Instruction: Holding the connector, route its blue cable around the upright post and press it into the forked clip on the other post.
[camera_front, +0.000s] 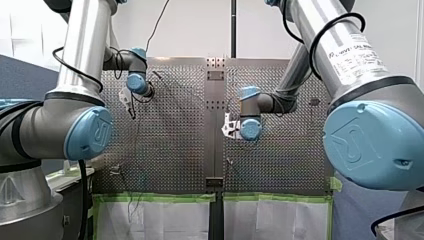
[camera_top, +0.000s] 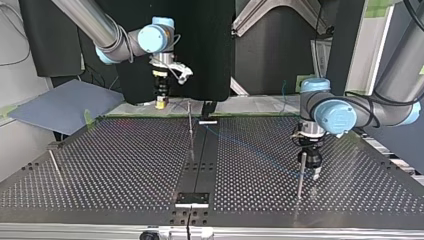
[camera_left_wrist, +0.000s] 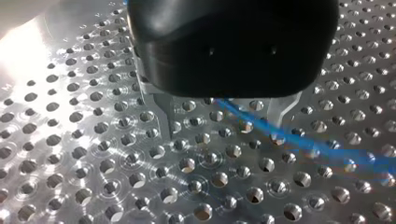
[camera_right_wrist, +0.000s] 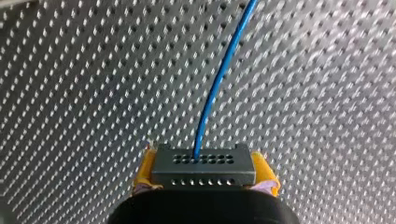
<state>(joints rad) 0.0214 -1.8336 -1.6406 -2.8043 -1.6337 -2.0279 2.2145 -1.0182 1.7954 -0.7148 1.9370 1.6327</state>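
Connector (camera_right_wrist: 204, 163) clamped in right gripper (camera_right_wrist: 205, 171) | left gripper (camera_left_wrist: 223, 128) spread | blue cable (camera_left_wrist: 289, 140) blurred there

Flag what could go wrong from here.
1. My left gripper is open; the blue cable passes it ungripped and may slip away during routing.
2. In the top view that gripper hangs close beside an upright post: it could knock it.
3. My right gripper clamps the connector: a hard cable tug might shift it.

Perforated metal table (camera_top: 125, 165), dark centre strip (camera_top: 205, 160). Green tape (camera_front: 160, 197) borders white sheets (camera_front: 165, 220). Grey-blue board (camera_top: 60, 105) lies beyond.
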